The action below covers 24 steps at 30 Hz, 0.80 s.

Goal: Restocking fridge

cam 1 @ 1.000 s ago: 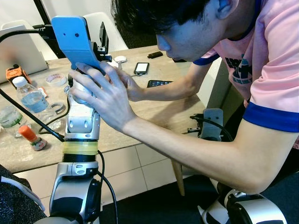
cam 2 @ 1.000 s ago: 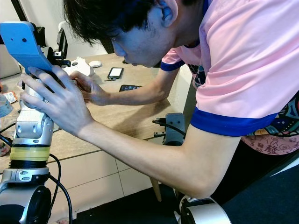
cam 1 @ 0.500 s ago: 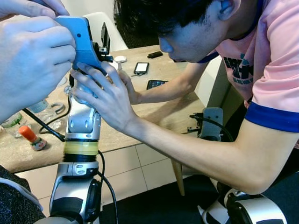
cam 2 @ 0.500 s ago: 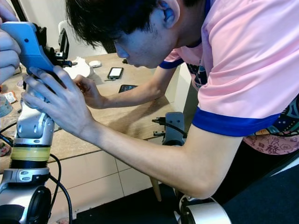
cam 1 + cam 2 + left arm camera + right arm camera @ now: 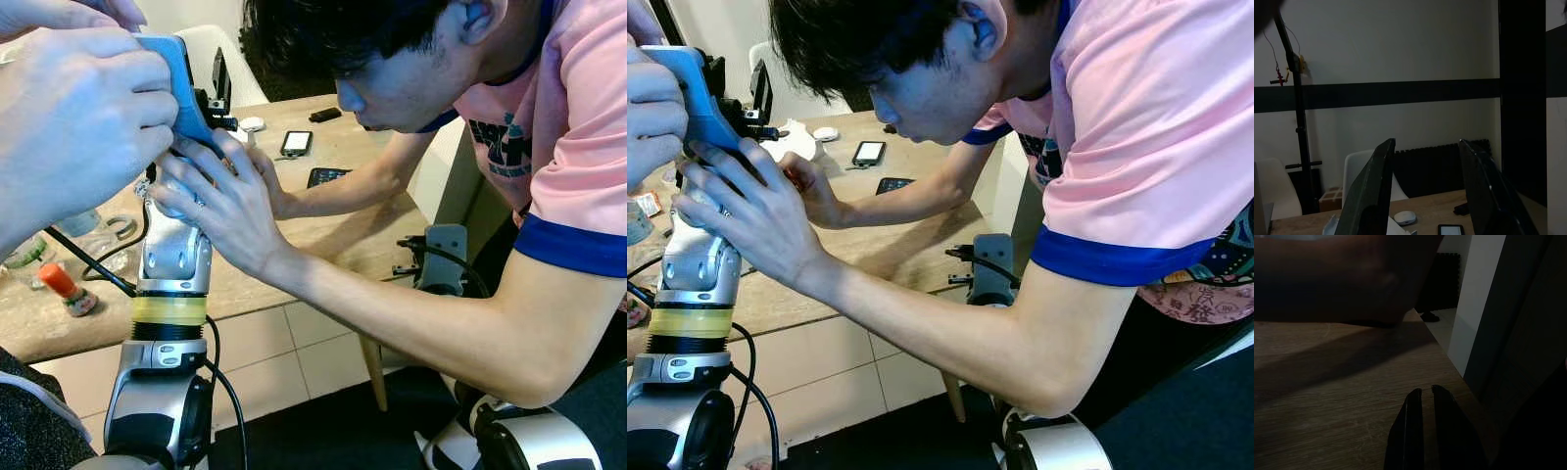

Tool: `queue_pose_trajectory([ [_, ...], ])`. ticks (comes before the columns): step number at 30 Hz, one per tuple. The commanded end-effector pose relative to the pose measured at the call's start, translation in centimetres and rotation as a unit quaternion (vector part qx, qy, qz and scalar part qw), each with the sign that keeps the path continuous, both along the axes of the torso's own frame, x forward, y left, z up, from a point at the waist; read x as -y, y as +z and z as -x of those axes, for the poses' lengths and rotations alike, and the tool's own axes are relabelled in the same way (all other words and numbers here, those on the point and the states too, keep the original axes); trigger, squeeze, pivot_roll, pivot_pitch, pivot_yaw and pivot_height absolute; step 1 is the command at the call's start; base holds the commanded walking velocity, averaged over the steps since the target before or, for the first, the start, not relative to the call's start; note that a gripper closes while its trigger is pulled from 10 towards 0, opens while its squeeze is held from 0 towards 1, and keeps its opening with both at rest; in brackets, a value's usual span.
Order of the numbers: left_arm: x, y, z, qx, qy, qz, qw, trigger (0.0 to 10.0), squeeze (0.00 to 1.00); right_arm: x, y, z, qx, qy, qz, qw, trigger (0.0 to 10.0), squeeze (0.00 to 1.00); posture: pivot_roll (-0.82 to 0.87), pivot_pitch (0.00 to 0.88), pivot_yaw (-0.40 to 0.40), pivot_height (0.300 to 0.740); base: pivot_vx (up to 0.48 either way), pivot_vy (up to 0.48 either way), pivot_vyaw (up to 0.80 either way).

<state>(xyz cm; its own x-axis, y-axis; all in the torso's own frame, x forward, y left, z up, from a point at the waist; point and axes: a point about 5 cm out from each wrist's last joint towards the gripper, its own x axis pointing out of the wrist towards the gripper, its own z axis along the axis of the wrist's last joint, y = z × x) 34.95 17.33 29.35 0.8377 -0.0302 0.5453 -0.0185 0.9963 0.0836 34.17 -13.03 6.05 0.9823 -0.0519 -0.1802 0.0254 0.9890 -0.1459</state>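
A person's hand [image 5: 220, 201] grips the raised silver left arm [image 5: 172, 257] at ten o'clock; left gripper [image 5: 1425, 196] fingers spread wide, empty. Right gripper [image 5: 1422, 423] fingers nearly closed over the light wooden table [image 5: 1327, 401]. Restocking seems not begun; next needs the arm released.

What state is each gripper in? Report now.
Left gripper: two black fingers spread open, holding nothing, raised above the wooden table.
Right gripper: fingers nearly together, shut, empty, over the table.

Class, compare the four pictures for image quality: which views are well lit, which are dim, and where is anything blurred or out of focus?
Left eye view: bright and even, but the near hand at the top left is soft, out of focus. Right eye view: equally bright, the table sharp. Left wrist view: dim, its fingers dark silhouettes against a pale wall. Right wrist view: darkest, a broad shadow across the wooden tabletop.
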Motion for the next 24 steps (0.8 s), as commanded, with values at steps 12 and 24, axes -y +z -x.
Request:
queue_pose_trajectory([
  [12, 0.00, -0.09, 0.01, -0.005, 0.000, -0.009, 1.000, 10.0, 0.00, -0.10, -0.32, 0.15, -0.007, -0.003, -0.003, 1.000, 10.0, 0.00, 0.06, 0.000, 0.048, 0.740, 0.000, 0.000, 0.00],
  [24, 0.01, -0.11, 0.04, -0.005, 0.001, -0.009, 1.000, 10.0, 0.00, -0.09, -0.37, 0.18, -0.008, -0.003, -0.002, 1.000, 10.0, 0.00, 0.06, 0.000, 0.047, 0.740, 0.000, 0.000, 0.00],
])
